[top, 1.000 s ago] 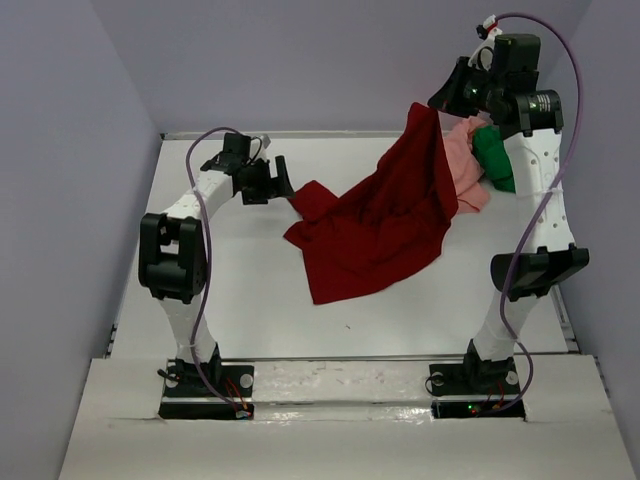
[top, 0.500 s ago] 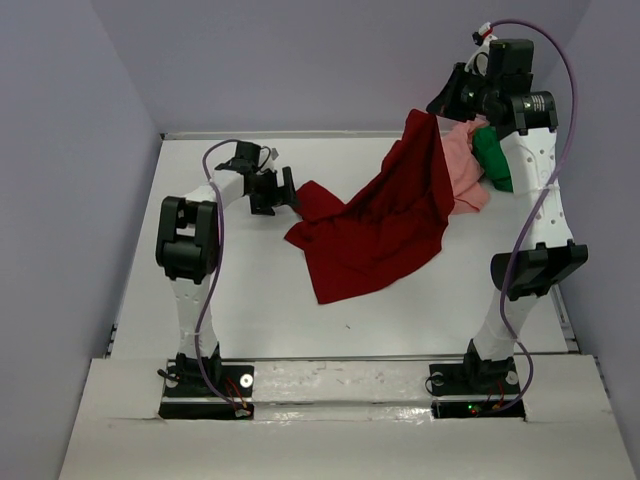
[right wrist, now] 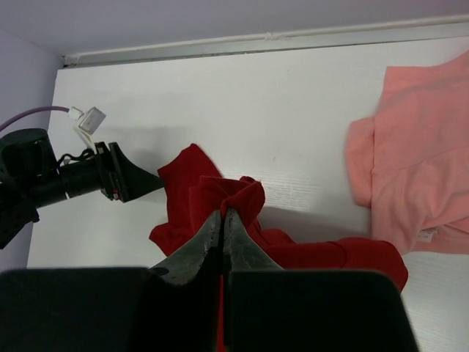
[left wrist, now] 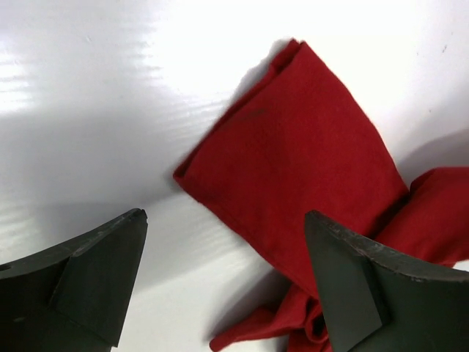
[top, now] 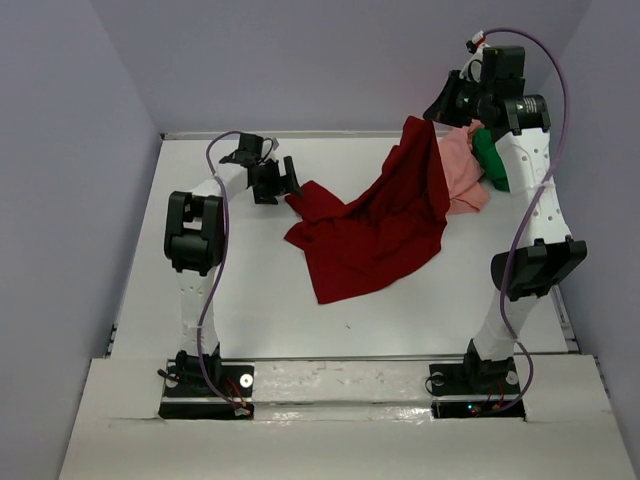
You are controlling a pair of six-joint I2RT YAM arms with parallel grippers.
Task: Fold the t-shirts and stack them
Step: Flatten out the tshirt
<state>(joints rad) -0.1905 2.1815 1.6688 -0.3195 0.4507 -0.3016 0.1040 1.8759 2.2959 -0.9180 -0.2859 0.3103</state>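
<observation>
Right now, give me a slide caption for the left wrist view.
Open left gripper poised over an edge of the dark red t-shirt on the white table.

No text, label, brand or number is legible anywhere.

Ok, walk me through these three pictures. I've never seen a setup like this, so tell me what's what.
These are two robot arms bolted to the near edge of a white table. The wide picture looks down from above and behind them. The other two come from a camera on each wrist.

The right gripper is shut on an edge of the dark red shirt and holds that part up, while the rest lies on the table. The left gripper is open over a folded end of that shirt and holds nothing.

A salmon pink shirt and a green shirt lie bunched at the far right.
</observation>
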